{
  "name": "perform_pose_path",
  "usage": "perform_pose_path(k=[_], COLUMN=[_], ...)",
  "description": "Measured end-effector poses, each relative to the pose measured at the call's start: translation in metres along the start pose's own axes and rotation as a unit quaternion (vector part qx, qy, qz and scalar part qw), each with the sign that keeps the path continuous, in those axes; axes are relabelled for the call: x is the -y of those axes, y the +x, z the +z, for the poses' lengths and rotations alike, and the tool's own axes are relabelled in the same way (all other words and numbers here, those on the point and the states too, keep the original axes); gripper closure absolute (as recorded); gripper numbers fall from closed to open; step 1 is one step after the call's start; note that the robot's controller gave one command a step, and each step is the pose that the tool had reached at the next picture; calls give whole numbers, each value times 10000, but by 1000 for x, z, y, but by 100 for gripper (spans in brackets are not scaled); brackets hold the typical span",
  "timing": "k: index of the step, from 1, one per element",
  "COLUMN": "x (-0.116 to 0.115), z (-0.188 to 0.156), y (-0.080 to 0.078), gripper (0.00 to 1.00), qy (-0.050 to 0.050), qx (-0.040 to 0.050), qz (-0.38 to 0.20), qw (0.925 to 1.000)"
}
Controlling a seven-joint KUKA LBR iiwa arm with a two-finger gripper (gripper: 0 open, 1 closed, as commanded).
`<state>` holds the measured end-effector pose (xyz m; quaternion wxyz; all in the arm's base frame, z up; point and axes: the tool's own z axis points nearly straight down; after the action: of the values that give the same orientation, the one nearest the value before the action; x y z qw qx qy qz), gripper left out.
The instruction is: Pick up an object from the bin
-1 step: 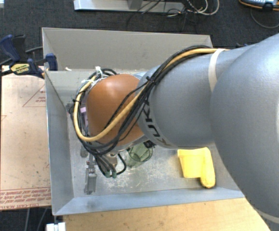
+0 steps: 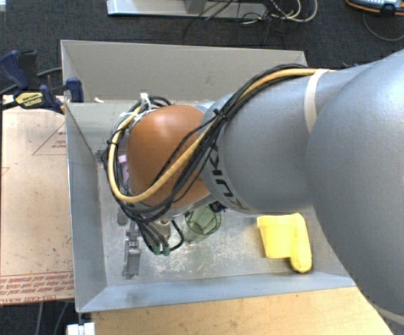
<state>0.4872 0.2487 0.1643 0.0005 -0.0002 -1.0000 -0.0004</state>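
My gripper reaches down near the bin's front left corner, below the orange cover on the wrist; most of it is hidden by that cover and its cables. A round, greenish see-through thing lies on the bin floor just right of the gripper, partly under the arm. A yellow blocky thing with a rounded end lies further right, near the front wall. I cannot see anything held in the gripper.
The big grey arm comes in from the right and covers the middle and right of the bin. Bare bin floor shows along the front wall between the gripper and the yellow thing.
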Motion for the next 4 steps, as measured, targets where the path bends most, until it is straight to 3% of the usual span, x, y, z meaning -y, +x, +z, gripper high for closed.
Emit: perform_pose_path(k=[1, 2, 3, 4], x=[6, 30, 26, 52], z=[32, 18, 42, 86], y=[-52, -110, -138, -164], gripper=[0, 0, 0, 0], qy=[-20, -8, -21, -13], qx=[30, 23, 56, 60], qz=[-1220, -2084, -2485, -3288], qw=[9925, 9780, 9686, 9444])
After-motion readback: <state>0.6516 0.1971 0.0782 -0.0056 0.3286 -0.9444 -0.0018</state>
